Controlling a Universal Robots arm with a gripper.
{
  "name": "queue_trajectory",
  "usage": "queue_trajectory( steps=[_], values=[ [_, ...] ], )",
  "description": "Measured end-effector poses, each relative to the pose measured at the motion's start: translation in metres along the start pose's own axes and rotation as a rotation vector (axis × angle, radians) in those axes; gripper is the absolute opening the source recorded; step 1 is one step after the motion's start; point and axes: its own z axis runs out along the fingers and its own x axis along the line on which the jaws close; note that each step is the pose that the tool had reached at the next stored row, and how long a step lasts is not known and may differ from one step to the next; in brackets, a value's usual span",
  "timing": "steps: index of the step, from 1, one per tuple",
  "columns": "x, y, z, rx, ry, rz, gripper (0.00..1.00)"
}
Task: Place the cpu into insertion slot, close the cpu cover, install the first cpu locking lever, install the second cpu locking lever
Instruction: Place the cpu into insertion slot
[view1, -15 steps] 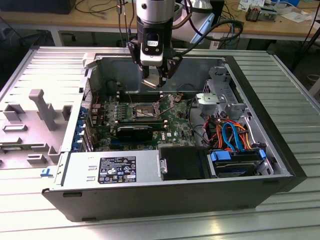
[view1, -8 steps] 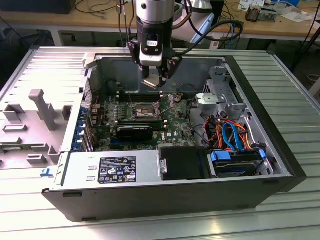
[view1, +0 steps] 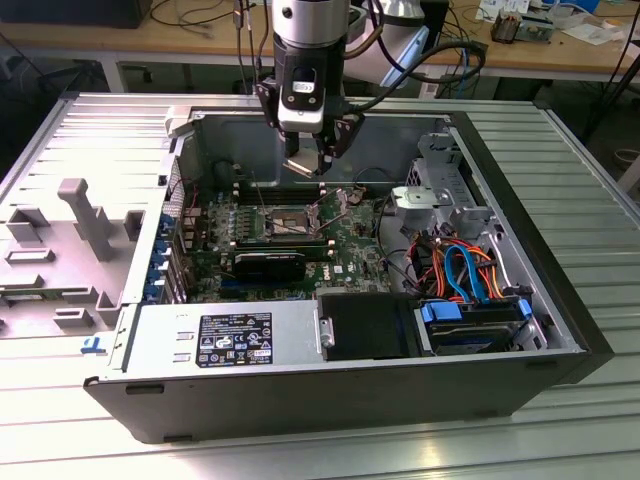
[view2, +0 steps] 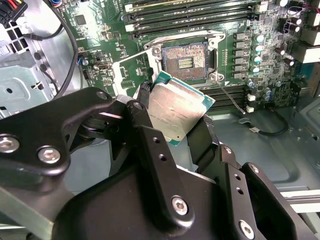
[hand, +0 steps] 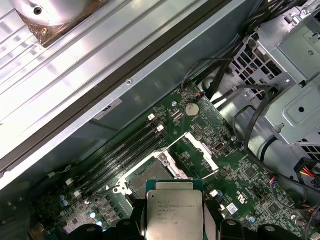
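item: cpu (view2: 176, 111), flat square chip, silvery top. you hold it clamped edge to edge in gripper (view1: 318, 160), tilted, above motherboard (hand: 240, 175). insertion slot (view2: 185, 61) lies open, just beyond chip's free edge, apart from it. chip not yet seated.

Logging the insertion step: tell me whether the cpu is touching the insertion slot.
Apart. The exterior view shows the cpu held in the fingers, clear above the insertion slot, with open space between them.
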Motion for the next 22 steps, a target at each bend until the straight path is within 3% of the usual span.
queue_trajectory(
  steps=[22],
  values=[
    [0.0, 0.0, 0.0006, -0.0008, -0.0035, 0.039, 0.55]
  ],
)
